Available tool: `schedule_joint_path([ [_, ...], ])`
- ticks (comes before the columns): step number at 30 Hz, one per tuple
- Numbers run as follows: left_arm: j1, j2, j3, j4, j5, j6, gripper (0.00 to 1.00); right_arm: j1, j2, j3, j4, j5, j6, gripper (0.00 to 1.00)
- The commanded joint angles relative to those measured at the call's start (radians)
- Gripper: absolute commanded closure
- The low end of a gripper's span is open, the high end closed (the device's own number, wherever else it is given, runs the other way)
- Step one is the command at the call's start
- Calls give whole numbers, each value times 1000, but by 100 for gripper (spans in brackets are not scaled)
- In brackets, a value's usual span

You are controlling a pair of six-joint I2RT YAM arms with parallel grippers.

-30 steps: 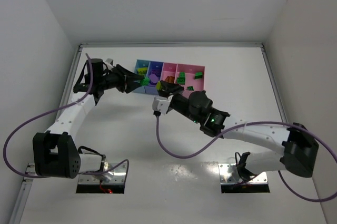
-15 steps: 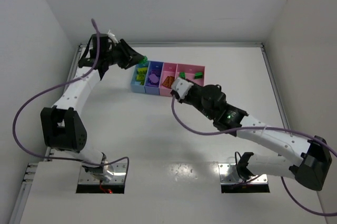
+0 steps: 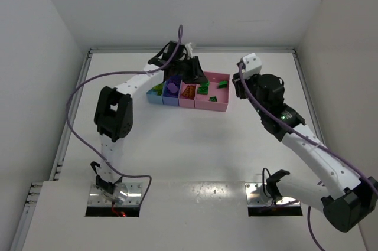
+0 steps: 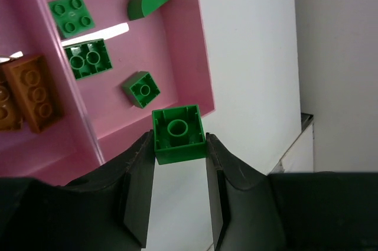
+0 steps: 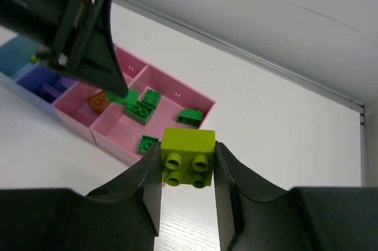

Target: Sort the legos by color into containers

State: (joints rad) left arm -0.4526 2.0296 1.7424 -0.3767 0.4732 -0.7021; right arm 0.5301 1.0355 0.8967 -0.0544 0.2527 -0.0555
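The left gripper [image 4: 179, 150] pinches a green brick [image 4: 178, 128] over a corner of the wider pink bin [image 4: 202, 56], where four other green bricks [image 4: 88, 59] lie. The right gripper [image 5: 188, 157] clamps a lime-yellow brick [image 5: 188, 144] above the bench [image 5: 283, 127], near the right end of the row of bins [image 3: 212, 107]

No text, label, brand, number or sign can be read in any view. Even on the two things seen closest, the green brick [image 4: 178, 134] and the yellow brick [image 5: 188, 144], no lettering can be made out on any face or stud.
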Motion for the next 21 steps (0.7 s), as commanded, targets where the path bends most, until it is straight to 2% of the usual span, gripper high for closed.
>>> schedule_joint_path([
  [1, -29, 58, 83, 5, -5, 33, 100, -53, -17, 65, -16, -61, 120, 100],
  [2, -47, 72, 106, 5, -14, 33, 100, -79, -8, 77, -25, -81, 141, 100],
  [4, -61, 95, 115, 5, -24, 46, 75, -105, -8, 90, -25, -105, 164, 100],
  [5, -61, 104, 115, 5, -33, 46, 57, -116, -8, 90, -25, -137, 175, 100],
  [6, -61, 104, 115, 5, -45, 46, 31, -136, 1, 102, -35, -151, 199, 100],
  [8, -61, 104, 124, 5, -45, 55, 4, -156, 14, 111, -35, -225, 232, 100],
  [9, -61, 104, 124, 5, -57, 55, 0, -176, 26, 111, -35, -254, 267, 100],
  [15, 24, 5, 144, 27, -45, 55, 0, -229, 118, 145, 28, -528, 407, 100],
  [17, 63, -87, 144, 27, -45, 55, 0, -239, 209, 188, 60, -669, 477, 100],
  [20, 184, -234, 86, 27, -56, 55, 0, -239, 345, 290, 112, -860, 591, 100],
  [21, 265, -265, 72, 27, -47, 64, 0, -239, 444, 323, 128, -895, 609, 100],
])
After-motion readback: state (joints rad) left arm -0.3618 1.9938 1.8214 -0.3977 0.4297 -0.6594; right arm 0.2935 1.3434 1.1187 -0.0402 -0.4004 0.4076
